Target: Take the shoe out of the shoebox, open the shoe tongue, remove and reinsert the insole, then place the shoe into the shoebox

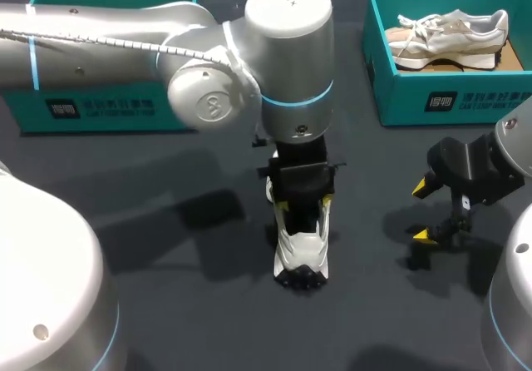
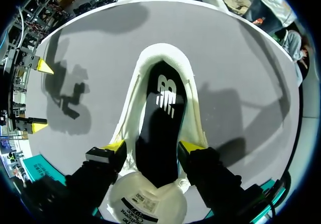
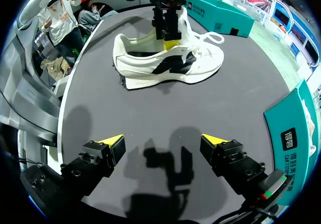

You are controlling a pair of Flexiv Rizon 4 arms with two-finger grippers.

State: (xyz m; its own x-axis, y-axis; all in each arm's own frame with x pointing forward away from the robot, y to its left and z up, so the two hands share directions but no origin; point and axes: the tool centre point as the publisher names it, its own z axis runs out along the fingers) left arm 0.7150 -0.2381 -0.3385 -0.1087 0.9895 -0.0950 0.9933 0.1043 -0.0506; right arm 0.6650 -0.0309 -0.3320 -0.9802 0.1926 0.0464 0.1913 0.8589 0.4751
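Shoe [image 1: 300, 253] upright, heel toward me, toe away.

White shoe [image 1: 301, 254] upright at table ctr, blk insole [image 2: 160, 128] inside, teal shoebox [image 1: 100, 109] far left

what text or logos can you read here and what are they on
Right shoebox side: white logo and characters, too blurred to read.
Left shoebox side: the same, blurred.
Insole: white logo mark, no readable words.
Tongue label: print too small to read.
Left arm joint cap: print too small.
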